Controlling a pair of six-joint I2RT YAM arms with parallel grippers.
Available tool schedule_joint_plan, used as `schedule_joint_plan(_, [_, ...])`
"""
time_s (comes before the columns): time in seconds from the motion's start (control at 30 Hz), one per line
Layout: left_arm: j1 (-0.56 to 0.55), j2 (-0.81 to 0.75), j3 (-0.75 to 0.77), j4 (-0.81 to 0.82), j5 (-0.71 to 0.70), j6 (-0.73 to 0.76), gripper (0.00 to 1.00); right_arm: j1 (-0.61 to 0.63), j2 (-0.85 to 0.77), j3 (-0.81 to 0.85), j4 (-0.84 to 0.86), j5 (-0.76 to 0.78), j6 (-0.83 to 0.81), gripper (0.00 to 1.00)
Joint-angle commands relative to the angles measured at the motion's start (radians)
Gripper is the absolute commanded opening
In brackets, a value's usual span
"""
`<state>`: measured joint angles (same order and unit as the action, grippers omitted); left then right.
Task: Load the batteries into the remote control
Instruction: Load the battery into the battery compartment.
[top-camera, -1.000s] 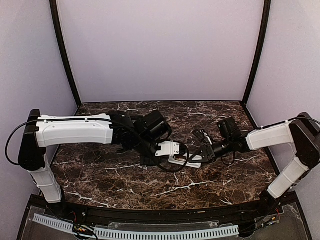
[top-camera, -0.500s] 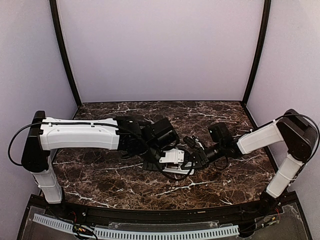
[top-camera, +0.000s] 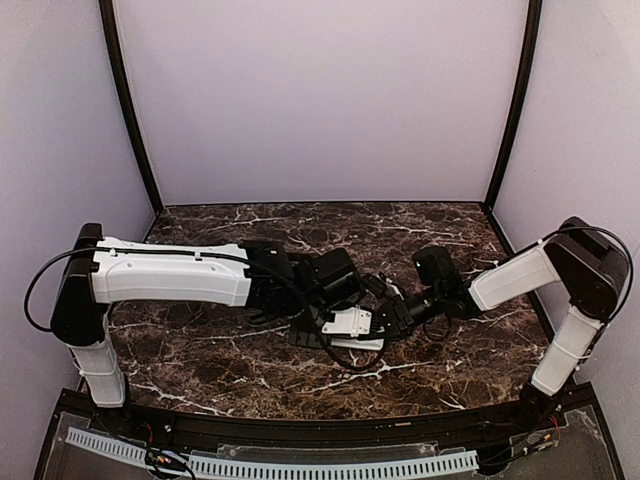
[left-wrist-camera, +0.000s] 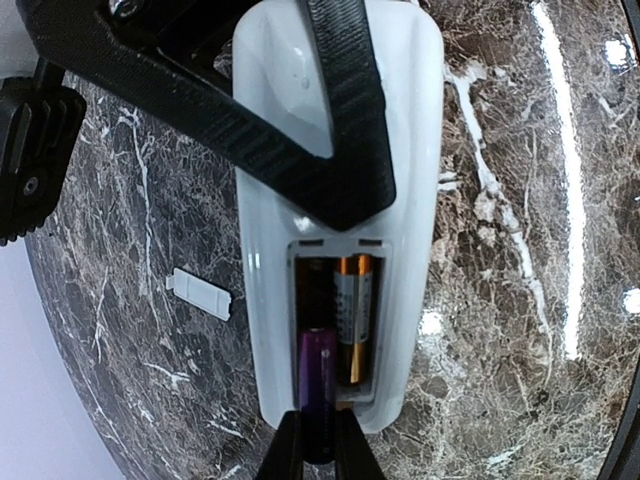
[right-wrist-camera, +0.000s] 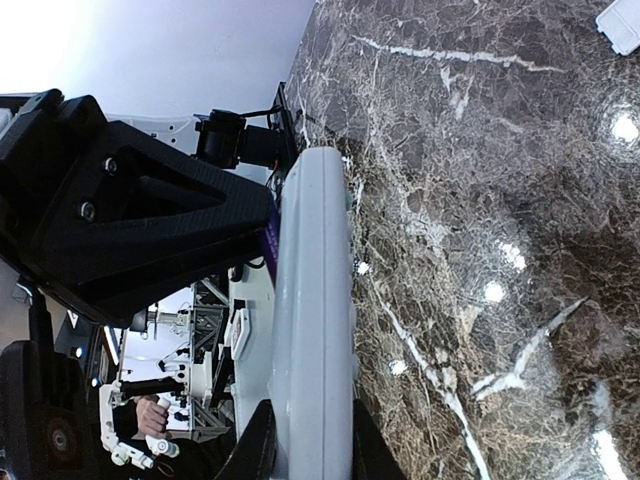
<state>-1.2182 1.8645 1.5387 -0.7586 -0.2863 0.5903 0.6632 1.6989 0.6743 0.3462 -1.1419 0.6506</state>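
Left wrist view: my left gripper (left-wrist-camera: 311, 445) is clamped on the purple battery (left-wrist-camera: 316, 375).
Remote control (left-wrist-camera: 410, 200): pinched edgewise by my right gripper (right-wrist-camera: 305, 450), near the middle of the table (top-camera: 450, 240).
Axis: battery lies along the compartment (left-wrist-camera: 330, 300), nose inside, straight ahead of that left gripper.

Small white cover (left-wrist-camera: 200, 294) lies flat on the table (left-wrist-camera: 520, 250) — dark marble.

Dark marble tabletop (top-camera: 250, 365) with white veins, pale lilac walls (top-camera: 320, 100), black corner posts (top-camera: 130, 110)
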Motion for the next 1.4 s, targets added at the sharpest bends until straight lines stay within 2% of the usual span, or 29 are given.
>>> schedule_joint_plan(0.0, [-0.011,0.013,0.026,-0.04,-0.031,0.011,0.0,0.018,0.011,0.016,0.061,-0.035,0.017,0.0])
schedule_joint_plan(0.83, [-0.037,0.067,0.076,-0.059,-0.019,0.015,0.01,0.036,0.034,0.016,0.132,-0.059,0.066,0.0])
schedule_joint_plan(1.37, [-0.035,0.004,-0.004,-0.052,-0.093,0.035,0.31,0.033,0.027,0.006,0.114,-0.055,0.048,0.0])
